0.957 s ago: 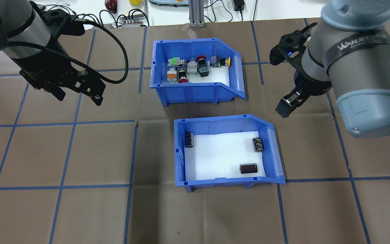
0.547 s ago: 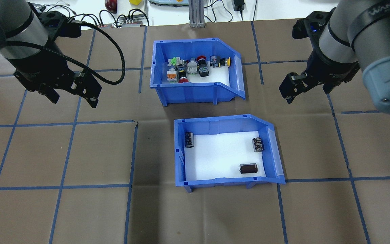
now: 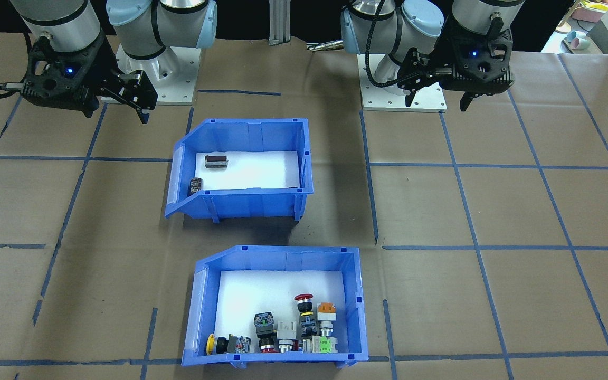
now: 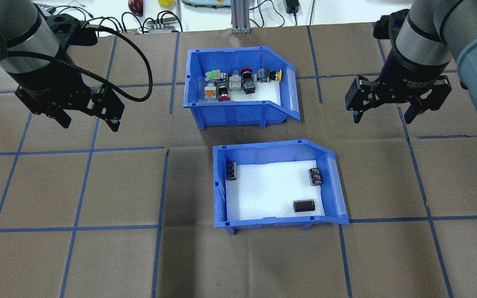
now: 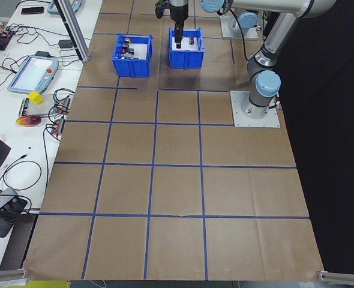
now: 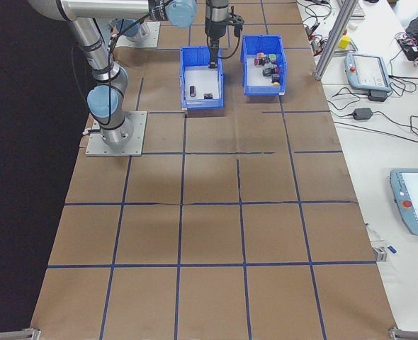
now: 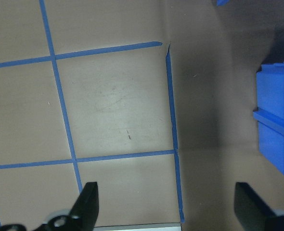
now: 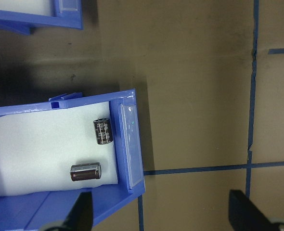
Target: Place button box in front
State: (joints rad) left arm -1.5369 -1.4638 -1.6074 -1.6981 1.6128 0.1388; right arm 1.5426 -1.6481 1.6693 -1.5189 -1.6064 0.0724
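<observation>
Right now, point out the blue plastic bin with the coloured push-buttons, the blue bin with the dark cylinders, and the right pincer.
Blue plastic button bin (image 4: 238,112): overhead view, near wall.
Blue cylinder bin (image 4: 263,150): overhead view, far wall.
Right pincer (image 4: 382,116): overhead view, midway between the fingertips.

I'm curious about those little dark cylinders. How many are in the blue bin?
3, all in the capacitor bin nearer the robot: one capacitor against its left wall, one by the sloped right side, one lying near the front right corner. None seem hidden.
</observation>
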